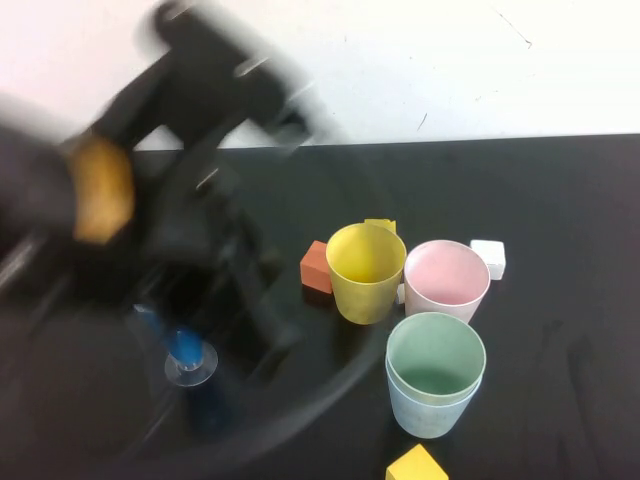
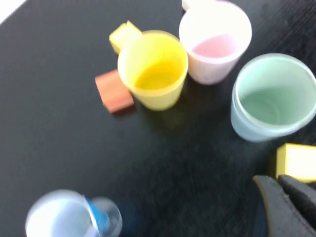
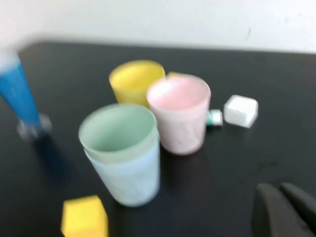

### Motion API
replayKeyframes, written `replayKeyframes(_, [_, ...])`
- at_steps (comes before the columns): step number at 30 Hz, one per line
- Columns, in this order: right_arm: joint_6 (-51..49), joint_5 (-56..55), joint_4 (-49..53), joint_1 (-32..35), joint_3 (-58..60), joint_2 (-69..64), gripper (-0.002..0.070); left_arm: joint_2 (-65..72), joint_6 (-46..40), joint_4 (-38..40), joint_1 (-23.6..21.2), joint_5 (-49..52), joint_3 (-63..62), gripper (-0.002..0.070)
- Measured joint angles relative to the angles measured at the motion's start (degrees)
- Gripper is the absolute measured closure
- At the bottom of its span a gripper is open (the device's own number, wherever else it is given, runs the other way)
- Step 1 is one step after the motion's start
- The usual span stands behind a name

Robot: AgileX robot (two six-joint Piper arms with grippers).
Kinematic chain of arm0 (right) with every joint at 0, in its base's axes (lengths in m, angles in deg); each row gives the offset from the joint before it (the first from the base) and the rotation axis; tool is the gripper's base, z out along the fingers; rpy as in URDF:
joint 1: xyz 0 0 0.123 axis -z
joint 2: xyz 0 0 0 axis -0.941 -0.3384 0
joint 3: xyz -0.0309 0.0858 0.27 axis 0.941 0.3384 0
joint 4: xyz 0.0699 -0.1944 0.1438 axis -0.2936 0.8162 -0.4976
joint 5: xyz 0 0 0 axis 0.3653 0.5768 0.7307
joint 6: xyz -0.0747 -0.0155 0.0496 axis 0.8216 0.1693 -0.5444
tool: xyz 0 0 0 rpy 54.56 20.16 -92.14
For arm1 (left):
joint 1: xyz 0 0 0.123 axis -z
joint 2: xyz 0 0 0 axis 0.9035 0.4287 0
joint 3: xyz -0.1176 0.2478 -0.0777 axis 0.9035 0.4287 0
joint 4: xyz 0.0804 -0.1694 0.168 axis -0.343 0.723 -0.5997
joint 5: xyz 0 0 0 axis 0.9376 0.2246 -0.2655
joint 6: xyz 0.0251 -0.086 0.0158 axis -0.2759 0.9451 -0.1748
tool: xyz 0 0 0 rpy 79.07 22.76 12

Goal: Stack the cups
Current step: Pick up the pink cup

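The green cup (image 1: 436, 352) sits nested inside the light blue cup (image 1: 430, 410) at the front right of the black table. Behind them the yellow cup (image 1: 366, 272) and the pink cup (image 1: 446, 278) stand upright side by side, both empty. My left arm (image 1: 190, 210) is a motion-blurred dark mass over the table's left half. In the left wrist view my left gripper (image 2: 275, 180) is shut and empty, above the table and clear of the cups. My right gripper (image 3: 276, 190) shows only in its wrist view, shut and empty, off to the side of the pink cup (image 3: 178, 112).
A blue-and-white cone glass (image 1: 187, 352) on a clear foot stands front left under the left arm. An orange-red block (image 1: 317, 267) and a yellow block (image 1: 380, 226) lie by the yellow cup. A white block (image 1: 488, 257) lies right of the pink cup. Another yellow block (image 1: 416, 464) lies at the front edge.
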Motion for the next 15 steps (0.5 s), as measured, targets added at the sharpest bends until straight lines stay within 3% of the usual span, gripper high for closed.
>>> replayKeyframes(5, [3.6, 9.3, 10.2, 0.0, -14.0, -13.0, 0.0679, -14.4, 6.7, 0.0, 0.0, -6.3, 17.4, 0.0673])
replayKeyframes(15, [17.6, 27.9, 12.4, 0.0, -35.5, -37.4, 0.0679, -37.8, 14.6, 0.1, 0.0, -14.0, 39.3, 0.0673])
